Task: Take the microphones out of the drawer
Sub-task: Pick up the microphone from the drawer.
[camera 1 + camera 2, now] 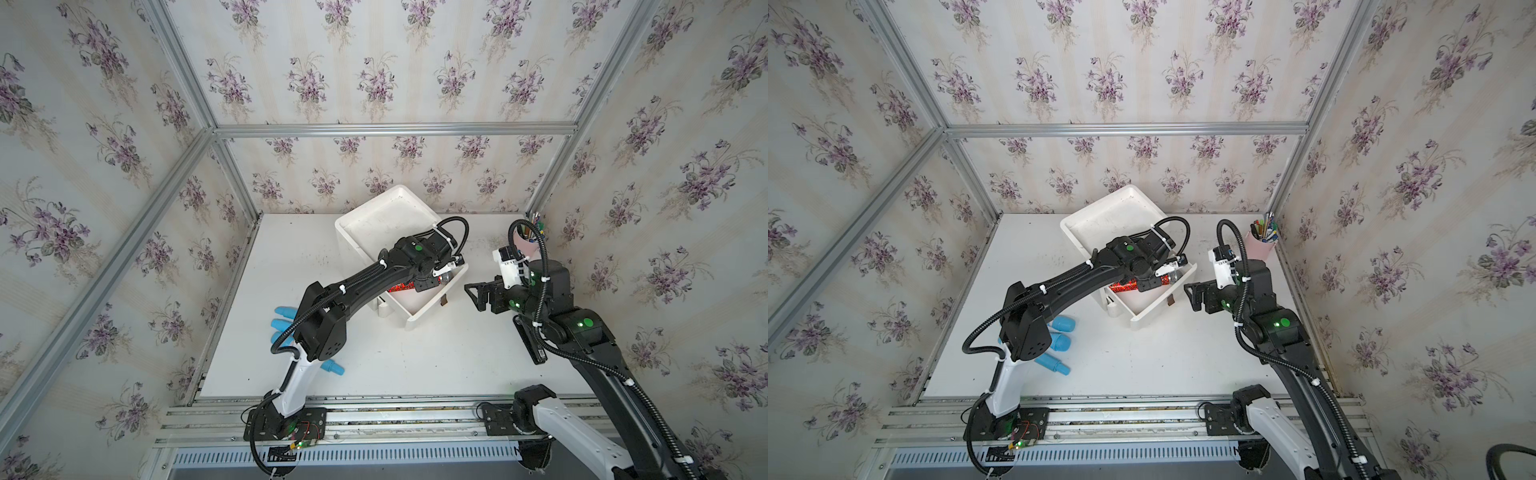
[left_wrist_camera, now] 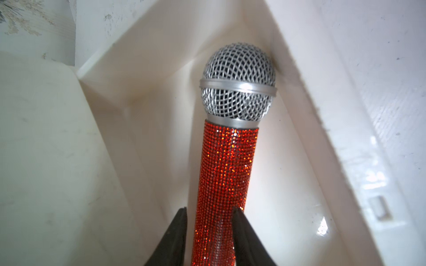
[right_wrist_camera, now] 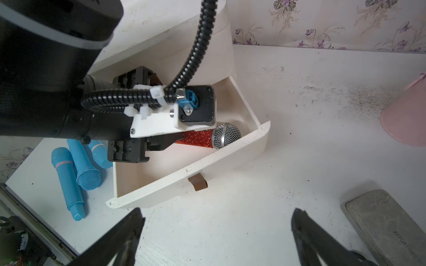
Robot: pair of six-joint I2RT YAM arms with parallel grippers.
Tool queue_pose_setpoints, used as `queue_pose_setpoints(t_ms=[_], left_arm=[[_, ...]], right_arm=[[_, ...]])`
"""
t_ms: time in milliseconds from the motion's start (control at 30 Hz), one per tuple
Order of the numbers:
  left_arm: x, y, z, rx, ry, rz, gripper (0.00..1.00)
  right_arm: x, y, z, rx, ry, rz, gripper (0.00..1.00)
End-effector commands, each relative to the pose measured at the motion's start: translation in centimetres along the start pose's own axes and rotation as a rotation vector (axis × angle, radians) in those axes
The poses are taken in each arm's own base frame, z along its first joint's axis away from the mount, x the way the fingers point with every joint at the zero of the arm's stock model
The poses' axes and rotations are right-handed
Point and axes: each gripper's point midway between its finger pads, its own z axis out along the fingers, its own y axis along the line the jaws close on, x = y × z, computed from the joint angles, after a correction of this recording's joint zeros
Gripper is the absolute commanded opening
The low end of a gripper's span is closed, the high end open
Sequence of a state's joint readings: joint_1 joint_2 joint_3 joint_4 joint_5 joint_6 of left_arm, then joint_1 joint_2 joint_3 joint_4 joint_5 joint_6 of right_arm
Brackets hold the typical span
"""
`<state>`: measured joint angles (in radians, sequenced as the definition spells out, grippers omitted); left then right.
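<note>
Lying nearest the front of the white surface (image 1: 415, 365), three blue toy microphones (image 3: 65, 175) sit together by the left arm, and a flat grey case (image 3: 387, 228) rests under the right arm; neither belongs to the job. Farther in, the right gripper (image 3: 217, 213) hangs with its jaws spread wide and nothing between them, just beside the front of the pulled-out drawer (image 3: 184, 175) and its brown pull tab (image 3: 197, 182). Inside that drawer the left gripper (image 2: 208, 214) is pinching the microphone (image 2: 227, 165), its black fingers (image 2: 246, 241) pressed on either side of the red rhinestone handle, low down and away from the silver mesh head. The microphone appears to rest on the drawer floor, head tucked against the drawer wall near a corner, so I judge the grasp made and the lift not yet begun. Trouble could come from that hold: the head looks like the heavy end, the studded handle may give poor purchase, and the microphone could droop or twist out on the way up. A lift that is not straight could also catch the head on the wall, or knock the wrist against the white cabinet (image 1: 382, 220) that houses the drawer, dragging the whole unit. Beyond, at the back wall, a pink cup of pens (image 1: 1260, 247) stands clear.
</note>
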<state>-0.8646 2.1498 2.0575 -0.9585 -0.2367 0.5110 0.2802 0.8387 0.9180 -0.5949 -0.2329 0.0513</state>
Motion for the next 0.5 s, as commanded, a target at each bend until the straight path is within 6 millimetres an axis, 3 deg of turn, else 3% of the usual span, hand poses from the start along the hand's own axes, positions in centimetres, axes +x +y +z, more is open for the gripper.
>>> queue_pose_setpoints(t_ms=[0, 33, 167, 467], left_arm=[[0.4, -1.0, 0.3, 0.042, 0.014, 0.011, 0.52], [0.5, -1.4, 0.5, 0.058, 0.02, 0.015, 0.59], [1.1, -1.9, 1.1, 0.071, 0.044, 0.021, 0.68], [1.5, -2.3, 3.4, 0.073, 0.091, 0.029, 0.71]], right_arm=[[-0.6, 0.2, -0.1, -0.008, -0.025, -0.02, 0.98], [-0.5, 0.2, -0.1, -0.008, -0.025, -0.02, 0.98], [-0.4, 0.1, -0.2, -0.002, -0.023, -0.021, 0.98], [-0.6, 0.2, -0.2, -0.007, -0.029, -0.013, 0.98]])
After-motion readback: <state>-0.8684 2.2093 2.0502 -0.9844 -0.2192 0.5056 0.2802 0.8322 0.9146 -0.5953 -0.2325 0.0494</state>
